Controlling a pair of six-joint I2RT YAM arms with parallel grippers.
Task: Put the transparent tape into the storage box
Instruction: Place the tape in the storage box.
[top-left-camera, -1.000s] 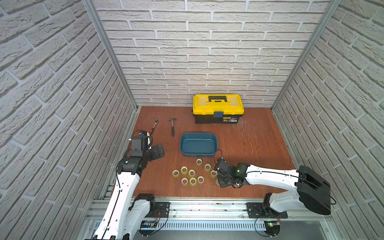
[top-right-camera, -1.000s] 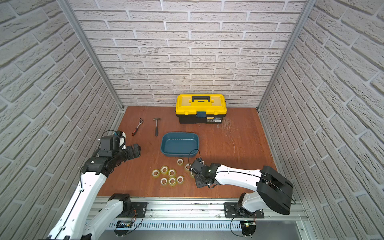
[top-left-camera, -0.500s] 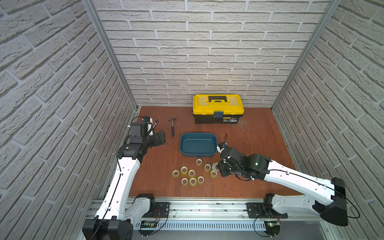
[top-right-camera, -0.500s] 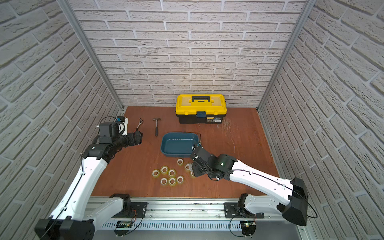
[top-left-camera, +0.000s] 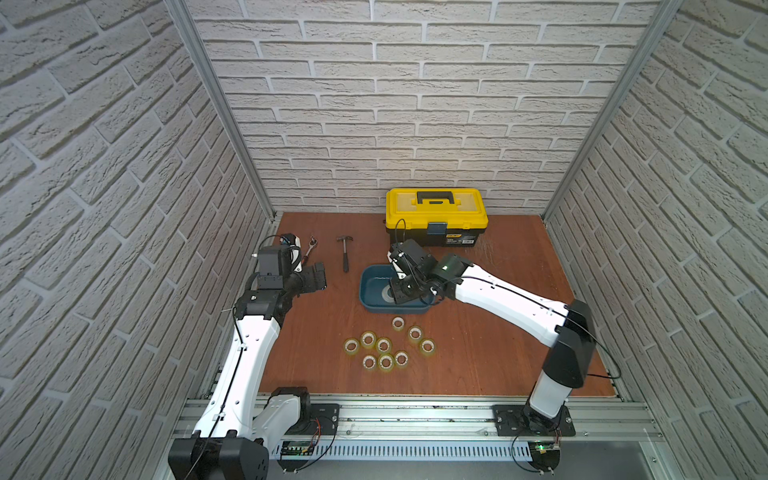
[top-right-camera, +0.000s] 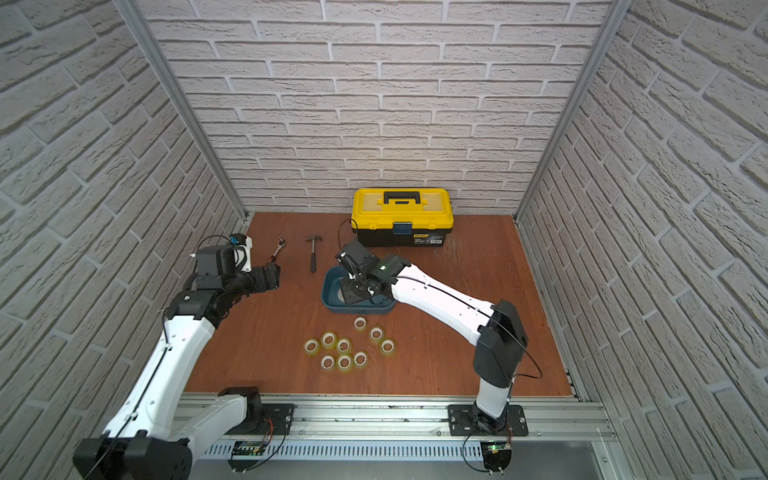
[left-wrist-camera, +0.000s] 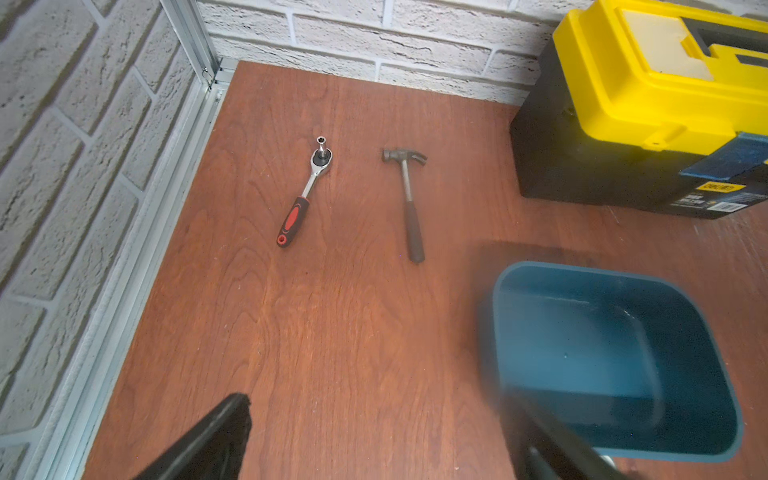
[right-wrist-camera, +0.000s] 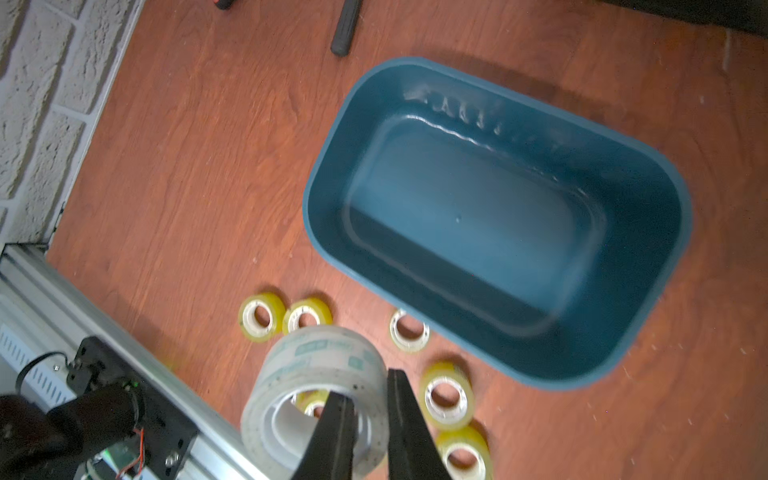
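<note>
My right gripper is shut on one greyish transparent tape roll, one finger through its core and the other outside the wall. In both top views this gripper overlaps the teal storage box, with the held tape raised off the table. The box holds nothing. Several yellowish tape rolls lie clustered on the table in front of the box. My left gripper hangs open and holds nothing, left of the box.
A yellow-and-black toolbox stands against the back wall. A hammer and a ratchet wrench lie at the back left. Brick walls close in three sides, and a metal rail runs along the front.
My right arm has risen from the cluster with the greyish roll and swung back over the box. My left arm has moved farther back along the left side.
</note>
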